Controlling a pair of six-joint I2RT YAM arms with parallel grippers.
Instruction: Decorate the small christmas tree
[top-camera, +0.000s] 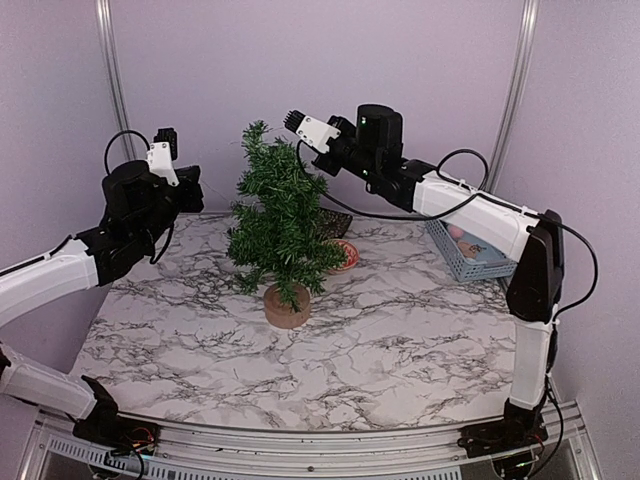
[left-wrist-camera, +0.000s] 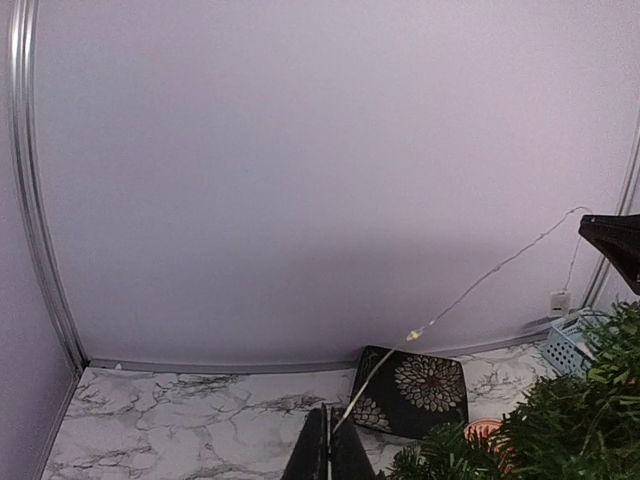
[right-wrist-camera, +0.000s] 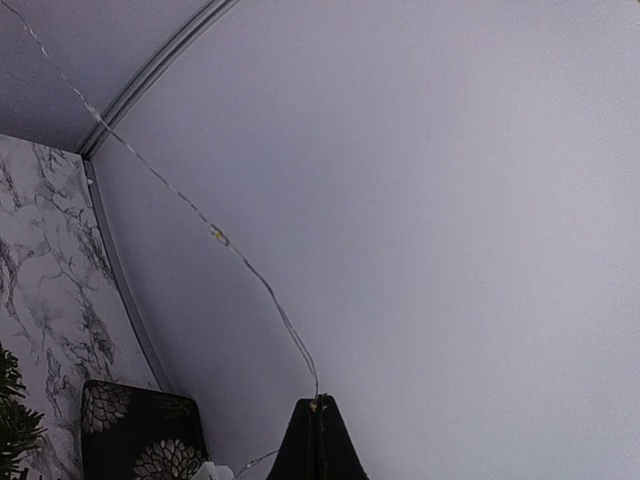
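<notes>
Clamps a thin light wire (left-wrist-camera: 412, 334) in the left tool (left-wrist-camera: 326, 452), jaws flat together, up over the left edge of the tabletop (top-camera: 400, 340). Pinches the same wire in the right tool (right-wrist-camera: 318, 440), equally closed, high near the far edge. Stands upright mid-tabletop, slightly toward the far edge: the small christmas tree (top-camera: 283, 235). Behind it, a dark floral pouch (left-wrist-camera: 410, 385); by the right edge, a blue basket (top-camera: 462, 258).
</notes>
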